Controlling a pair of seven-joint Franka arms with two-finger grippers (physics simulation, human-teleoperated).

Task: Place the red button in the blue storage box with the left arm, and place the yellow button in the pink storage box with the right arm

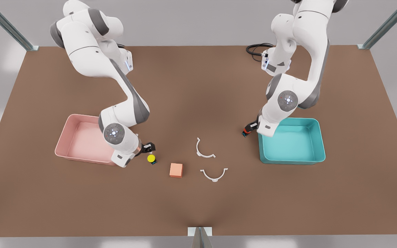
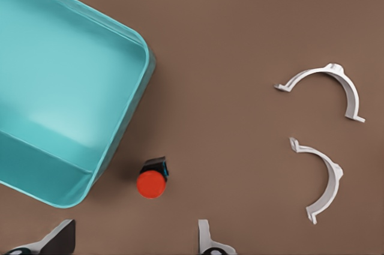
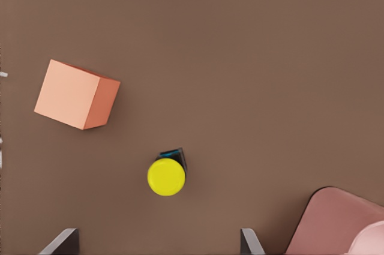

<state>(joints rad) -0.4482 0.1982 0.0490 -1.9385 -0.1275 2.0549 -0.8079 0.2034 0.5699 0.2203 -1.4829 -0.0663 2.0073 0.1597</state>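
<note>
Red button (image 2: 151, 183) stands upright on the table just ahead of the left gripper (image 2: 135, 238), beside the blue storage box (image 2: 72, 81); yellow button (image 3: 166, 176) likewise sits before the right gripper (image 3: 159, 242), near the pink storage box (image 3: 336, 219). Both grippers are spread open and empty. Each button looks light, rigid and smooth: pinch the dark base under the cap. Their long axes point upward.

Red button (image 2: 151, 183), yellow button (image 3: 166, 176), salmon cube (image 3: 76, 94).

Both arms have glossy white shells, grey joint bands, round lit wrist caps and black fingers (image 1: 148, 147).
</note>
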